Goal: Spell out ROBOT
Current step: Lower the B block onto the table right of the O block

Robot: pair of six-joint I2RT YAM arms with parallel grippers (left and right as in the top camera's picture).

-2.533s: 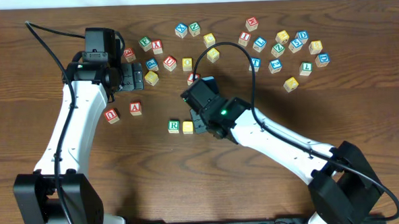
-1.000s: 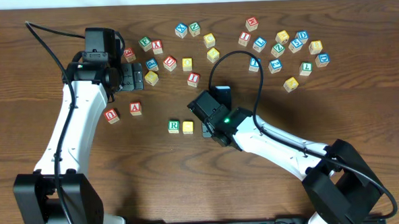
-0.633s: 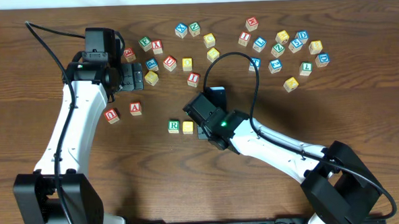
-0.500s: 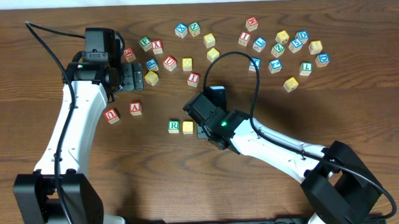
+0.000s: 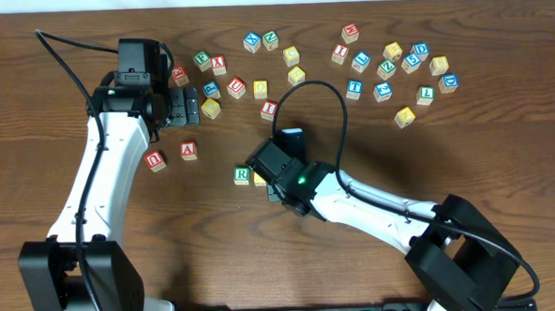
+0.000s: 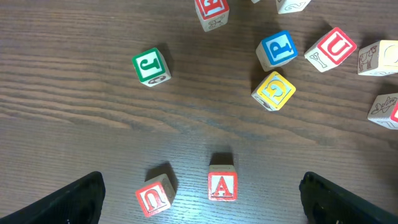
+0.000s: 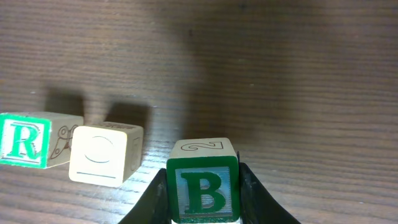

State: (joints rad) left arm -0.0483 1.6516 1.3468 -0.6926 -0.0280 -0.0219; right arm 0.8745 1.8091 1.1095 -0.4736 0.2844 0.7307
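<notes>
Right gripper (image 7: 202, 208): jaws clamped on green B cube (image 7: 202, 186), just right of yellow cube (image 7: 102, 155) and green R cube (image 7: 25, 140); bare wooden tabletop (image 5: 216, 257) beyond. Left gripper (image 5: 186, 109): jaws wide, near red A cube (image 6: 222, 185).

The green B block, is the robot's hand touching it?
Touching. In the right wrist view the fingers of the right gripper press against both sides of the green B block, with no gap showing.
</notes>
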